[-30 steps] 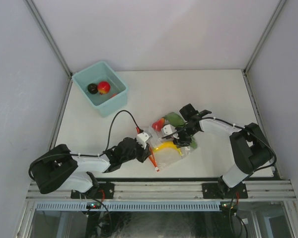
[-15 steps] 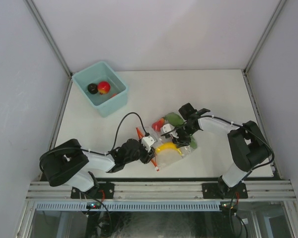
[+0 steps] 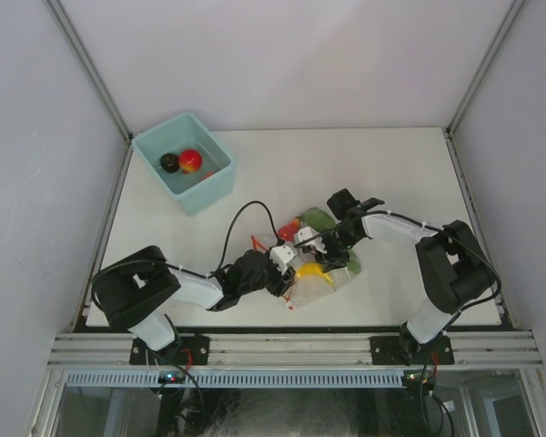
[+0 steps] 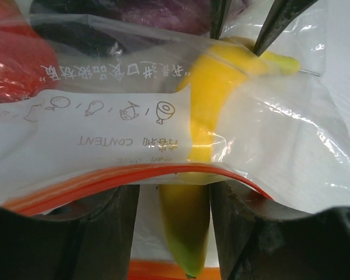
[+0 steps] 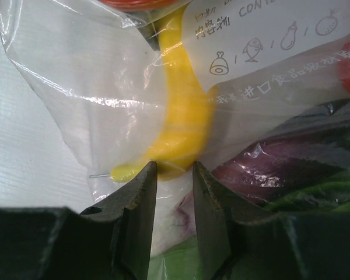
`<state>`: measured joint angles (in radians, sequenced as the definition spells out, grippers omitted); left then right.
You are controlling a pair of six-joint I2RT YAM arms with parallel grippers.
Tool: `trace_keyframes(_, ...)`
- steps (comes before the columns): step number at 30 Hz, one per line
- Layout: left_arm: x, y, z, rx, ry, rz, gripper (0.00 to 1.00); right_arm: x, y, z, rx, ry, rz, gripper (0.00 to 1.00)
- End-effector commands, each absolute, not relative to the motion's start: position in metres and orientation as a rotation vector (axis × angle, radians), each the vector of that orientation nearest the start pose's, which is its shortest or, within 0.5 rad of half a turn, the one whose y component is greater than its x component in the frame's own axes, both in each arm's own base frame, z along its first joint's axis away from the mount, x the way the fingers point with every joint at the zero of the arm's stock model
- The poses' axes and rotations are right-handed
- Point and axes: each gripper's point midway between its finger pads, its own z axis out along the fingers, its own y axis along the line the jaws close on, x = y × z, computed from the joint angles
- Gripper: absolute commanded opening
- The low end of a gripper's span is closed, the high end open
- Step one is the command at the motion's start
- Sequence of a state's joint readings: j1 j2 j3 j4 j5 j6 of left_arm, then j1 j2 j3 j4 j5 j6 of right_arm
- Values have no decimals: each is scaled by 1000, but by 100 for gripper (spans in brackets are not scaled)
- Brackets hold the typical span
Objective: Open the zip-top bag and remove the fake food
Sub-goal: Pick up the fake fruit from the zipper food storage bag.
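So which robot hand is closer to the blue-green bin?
Left. The left hand is at the bag's zip edge, on the bin's side; the right hand is farther right, across the bag.

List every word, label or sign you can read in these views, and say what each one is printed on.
"CONTENT": on the white label panel of the zip-top bag, upside down in the left wrist view and cut off at the edge in the right wrist view.
Chinese characters on the same panel: too blurred to read reliably.
Food pictograms on the panel: drawings, no words.
Nothing else is legible.
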<state>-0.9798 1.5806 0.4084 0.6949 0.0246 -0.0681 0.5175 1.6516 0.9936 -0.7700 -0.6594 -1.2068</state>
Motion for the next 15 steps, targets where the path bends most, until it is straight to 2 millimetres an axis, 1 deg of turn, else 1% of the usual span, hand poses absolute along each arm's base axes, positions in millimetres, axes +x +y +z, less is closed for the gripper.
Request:
trace_keyframes(1, 216, -335, 40, 892, 1843, -696, 53, 217, 217, 47, -2049, 1691, 829, 30)
trace_keyframes(7, 216, -328, 31, 872, 1880, -666, 47, 220, 216, 51, -2031, 1693, 832, 30)
trace_keyframes(9, 216, -323, 27, 864, 1897, -651, 35, 222, 214, 54, -2015, 1695, 831, 30)
trace_keyframes(10, 216, -321, 26, 858, 1908, -646, 31, 224, 213, 56, -2003, 1695, 832, 30)
trace_keyframes(15, 210, -309, 29, 821, 1936, -643, 21, 235, 205, 65, -1935, 1713, 811, 31)
